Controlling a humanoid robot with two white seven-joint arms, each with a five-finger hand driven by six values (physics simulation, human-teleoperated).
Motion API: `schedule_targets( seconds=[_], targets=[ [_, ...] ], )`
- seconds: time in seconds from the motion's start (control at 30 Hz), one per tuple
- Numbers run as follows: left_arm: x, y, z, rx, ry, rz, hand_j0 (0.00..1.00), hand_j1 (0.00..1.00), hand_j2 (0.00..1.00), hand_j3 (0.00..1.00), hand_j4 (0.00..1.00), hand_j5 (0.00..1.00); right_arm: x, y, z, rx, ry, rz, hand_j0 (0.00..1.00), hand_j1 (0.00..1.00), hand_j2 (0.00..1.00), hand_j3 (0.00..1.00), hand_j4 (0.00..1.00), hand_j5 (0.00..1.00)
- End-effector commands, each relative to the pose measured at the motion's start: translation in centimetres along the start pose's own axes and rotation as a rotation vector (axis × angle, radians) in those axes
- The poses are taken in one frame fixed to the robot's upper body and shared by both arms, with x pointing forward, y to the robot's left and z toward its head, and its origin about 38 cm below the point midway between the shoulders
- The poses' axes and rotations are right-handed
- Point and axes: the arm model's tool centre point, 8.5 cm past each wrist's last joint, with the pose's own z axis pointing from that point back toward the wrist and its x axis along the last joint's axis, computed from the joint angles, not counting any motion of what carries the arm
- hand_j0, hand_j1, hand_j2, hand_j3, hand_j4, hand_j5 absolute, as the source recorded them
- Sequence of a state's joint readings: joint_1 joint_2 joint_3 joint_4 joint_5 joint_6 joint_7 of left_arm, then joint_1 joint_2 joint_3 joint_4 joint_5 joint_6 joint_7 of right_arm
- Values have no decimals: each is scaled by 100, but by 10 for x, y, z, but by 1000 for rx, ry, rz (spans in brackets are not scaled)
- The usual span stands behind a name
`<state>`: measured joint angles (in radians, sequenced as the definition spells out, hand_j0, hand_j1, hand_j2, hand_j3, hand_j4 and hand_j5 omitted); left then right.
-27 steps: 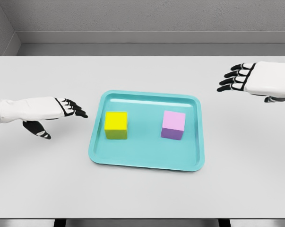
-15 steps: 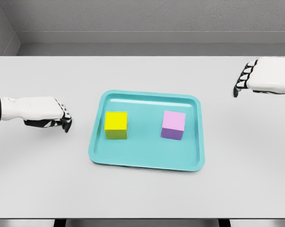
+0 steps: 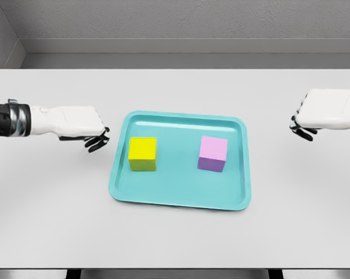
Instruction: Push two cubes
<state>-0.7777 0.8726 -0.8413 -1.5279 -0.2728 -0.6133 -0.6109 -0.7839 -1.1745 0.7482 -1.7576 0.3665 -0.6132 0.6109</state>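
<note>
Left robot hand (image 3: 85,129) is hovering over the surface (image 3: 53,197), fingers curled under, gripping nothing, just off the teal tray (image 3: 180,200). Yellow cube (image 3: 143,153) is sitting at its 4 o'clock, apart. Pink cube (image 3: 213,153) is resting beside it in the tray. Right robot hand (image 3: 320,113), fingers curled, empty, is hanging well apart at the pink cube's 2 o'clock.

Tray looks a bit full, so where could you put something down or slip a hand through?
Inside the teal tray, bare floor lies between the yellow cube and pink cube, and along its near rim. The white table is bare in front and behind the tray. It is tightest where the left robot hand nears the tray's left edge.
</note>
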Motion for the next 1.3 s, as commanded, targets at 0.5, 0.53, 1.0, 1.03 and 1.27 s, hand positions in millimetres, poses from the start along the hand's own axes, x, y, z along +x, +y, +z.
schedule_targets(
  seconds=[0.5,0.53,1.0,1.03,1.27],
  targets=[
    [13,-14,-35,-97,-25,-86,0,0,0,0,0,0,43,6,-83,42,-171,79,15,15,15,15,15,15],
    [13,-15,-36,-105,-23,-95,0,0,0,0,0,0,46,7,-87,50,-181,84,15,15,15,15,15,15],
    [20,-16,-55,-124,-39,-137,0,0,0,0,0,0,51,6,-109,64,-207,105,15,15,15,15,15,15],
    [21,-16,-57,-124,-41,-142,0,0,0,0,0,0,48,7,-111,65,-203,100,15,15,15,15,15,15],
    [23,-15,-62,-123,-45,-149,0,0,0,0,0,0,41,12,-125,84,-199,72,15,15,15,15,15,15]
  ],
)
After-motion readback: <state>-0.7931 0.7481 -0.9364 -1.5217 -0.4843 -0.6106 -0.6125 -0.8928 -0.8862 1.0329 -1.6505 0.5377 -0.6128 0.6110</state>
